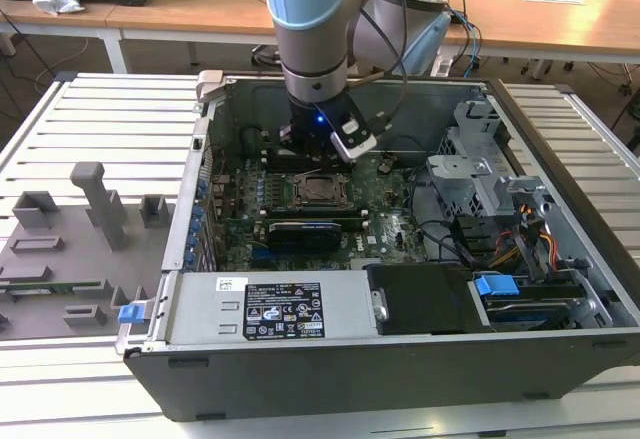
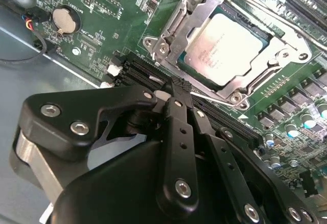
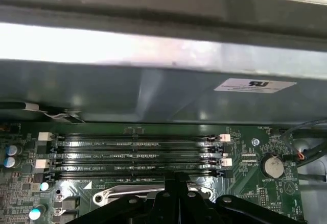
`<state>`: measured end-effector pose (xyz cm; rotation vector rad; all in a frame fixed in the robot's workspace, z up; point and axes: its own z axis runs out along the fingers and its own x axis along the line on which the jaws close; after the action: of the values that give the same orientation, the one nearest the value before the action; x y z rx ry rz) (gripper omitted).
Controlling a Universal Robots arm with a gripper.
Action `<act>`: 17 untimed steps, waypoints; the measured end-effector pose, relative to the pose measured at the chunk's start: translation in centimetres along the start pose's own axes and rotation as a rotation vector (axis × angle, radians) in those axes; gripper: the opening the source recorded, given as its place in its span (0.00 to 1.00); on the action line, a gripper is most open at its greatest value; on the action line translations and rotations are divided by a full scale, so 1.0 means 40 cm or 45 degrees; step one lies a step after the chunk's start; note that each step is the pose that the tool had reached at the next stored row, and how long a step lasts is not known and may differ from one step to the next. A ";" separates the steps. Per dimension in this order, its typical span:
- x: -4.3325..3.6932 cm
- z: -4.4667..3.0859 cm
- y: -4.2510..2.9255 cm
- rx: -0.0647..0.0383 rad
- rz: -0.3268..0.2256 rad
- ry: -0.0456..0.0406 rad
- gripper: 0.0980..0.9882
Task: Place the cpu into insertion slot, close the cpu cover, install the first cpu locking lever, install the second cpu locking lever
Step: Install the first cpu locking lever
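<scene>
Two steps look done, by my reading: the cpu (image 2: 225, 48) sits flat in the insertion slot (image 1: 318, 190), and the cpu cover (image 2: 176, 27) lies down over its edges, the pale face showing through the window. Whether either locking lever is hooked I cannot tell, so I judge those two steps may be left. The claw (image 2: 177, 89) is pinched narrow, tips together, with nothing between them. It hangs just short of the socket — the cpu lies just ahead of its tips, not touching — with the black memory slots (image 2: 138, 71) beneath the tips on the green circuit board (image 2: 102, 30).
</scene>
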<state>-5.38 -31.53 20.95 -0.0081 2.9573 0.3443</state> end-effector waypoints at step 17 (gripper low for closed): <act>0.008 0.009 0.019 0.022 0.122 -0.029 0.01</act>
<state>-5.65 -30.68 20.71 0.1397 2.9442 0.3292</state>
